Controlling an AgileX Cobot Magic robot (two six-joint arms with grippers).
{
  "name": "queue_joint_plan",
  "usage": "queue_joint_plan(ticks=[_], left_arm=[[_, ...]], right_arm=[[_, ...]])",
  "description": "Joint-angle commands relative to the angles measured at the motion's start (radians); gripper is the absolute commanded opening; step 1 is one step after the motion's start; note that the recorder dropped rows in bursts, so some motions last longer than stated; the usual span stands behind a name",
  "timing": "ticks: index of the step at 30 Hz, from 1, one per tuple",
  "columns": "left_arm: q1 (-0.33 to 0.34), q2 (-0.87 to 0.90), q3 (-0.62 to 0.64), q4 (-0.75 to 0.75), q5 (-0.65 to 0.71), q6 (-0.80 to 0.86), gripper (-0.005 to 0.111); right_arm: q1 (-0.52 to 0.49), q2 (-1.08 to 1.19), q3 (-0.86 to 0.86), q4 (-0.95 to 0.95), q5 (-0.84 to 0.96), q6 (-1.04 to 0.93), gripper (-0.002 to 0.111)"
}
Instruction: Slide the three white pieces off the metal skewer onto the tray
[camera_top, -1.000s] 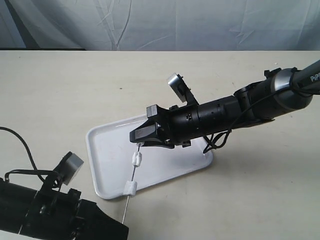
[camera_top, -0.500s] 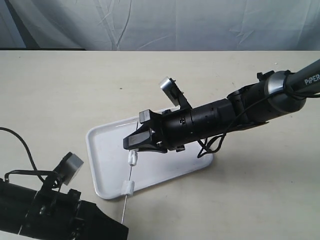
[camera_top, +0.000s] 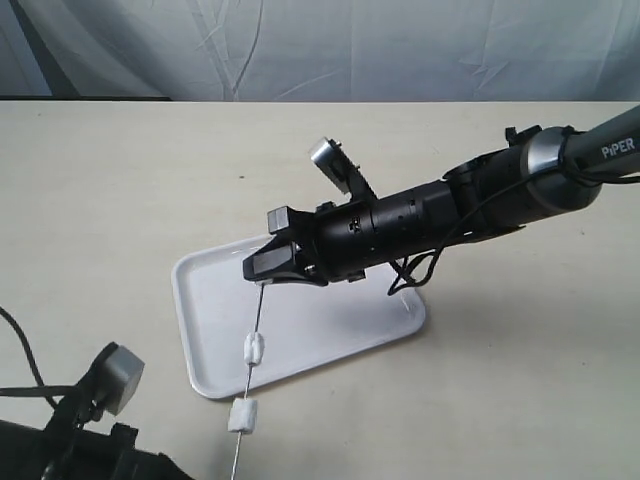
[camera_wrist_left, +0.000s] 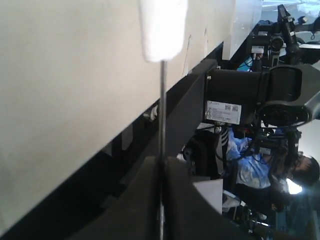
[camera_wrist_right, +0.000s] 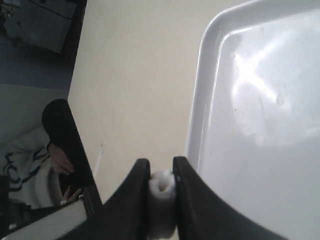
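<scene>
My right gripper (camera_top: 262, 272) is shut on one white piece (camera_wrist_right: 161, 184), held over the near left edge of the white tray (camera_top: 215, 290). The thin metal skewer (camera_top: 250, 385) runs from under that gripper down past the tray's front rim. Two more white pieces are threaded on it, one (camera_top: 255, 349) over the tray and one (camera_top: 243, 414) beyond it over the table. In the left wrist view my left gripper (camera_wrist_left: 161, 162) is shut on the skewer (camera_wrist_left: 162, 110), with a white piece (camera_wrist_left: 162, 27) further up the rod. Whether the rod still passes through the held piece is hidden.
The beige table (camera_top: 120, 190) surrounds the tray. My left arm's camera mount (camera_top: 110, 378) and black body sit at the bottom left corner of the exterior view; its fingers are below that view's edge. A grey cloth backdrop (camera_top: 300, 50) hangs behind the table.
The left arm has pulled back toward the bottom edge, drawing the skewer and its two lower pieces down. The right gripper shifted left and kept the upper piece.
</scene>
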Motion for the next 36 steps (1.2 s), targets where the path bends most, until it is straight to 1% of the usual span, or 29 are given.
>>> queue_joint_plan(ticks=[1,3,6,7,8,10,12,17,21,26,31,36], left_arm=[[0.0,-0.001,0.051,0.039,0.045,0.052,0.0],[0.0,-0.001,0.066,0.039,0.045,0.055,0.0],[0.0,-0.001,0.056,0.039,0.045,0.06,0.0],[0.0,-0.001,0.047,0.039,0.045,0.05,0.0],[0.0,-0.001,0.028,0.039,0.026,0.04,0.0],[0.0,-0.001,0.0,0.039,-0.031,-0.007,0.0],[0.0,-0.001,-0.03,0.039,-0.061,-0.036,0.0],[0.0,-0.001,-0.112,0.039,-0.105,-0.118,0.0],[0.0,-0.001,-0.146,0.039,-0.115,-0.141,0.0],[0.0,-0.001,-0.178,0.039,-0.181,-0.144,0.0],[0.0,-0.001,-0.216,0.039,-0.186,-0.207,0.0],[0.0,-0.001,-0.251,0.039,-0.186,-0.274,0.0]], right_arm=[[-0.008,0.001,-0.025,0.026,-0.139,-0.001,0.014],[-0.008,0.001,-0.025,0.026,-0.191,-0.001,0.014],[-0.008,0.001,-0.025,-0.034,-0.191,0.019,0.016],[-0.008,0.001,-0.025,-0.064,-0.179,0.019,0.02],[-0.008,0.001,-0.025,-0.083,-0.172,0.035,0.028],[-0.008,0.001,-0.025,-0.087,-0.168,0.067,0.04],[-0.008,0.001,-0.025,-0.087,-0.163,0.087,0.047],[-0.008,0.001,-0.025,-0.073,-0.086,0.097,0.046],[-0.008,0.001,-0.025,-0.075,-0.055,0.113,0.046],[-0.008,0.001,-0.025,-0.122,0.026,0.166,0.046],[-0.008,0.001,-0.023,-0.201,0.082,0.222,0.046],[-0.008,0.001,-0.023,-0.226,0.13,0.241,0.046]])
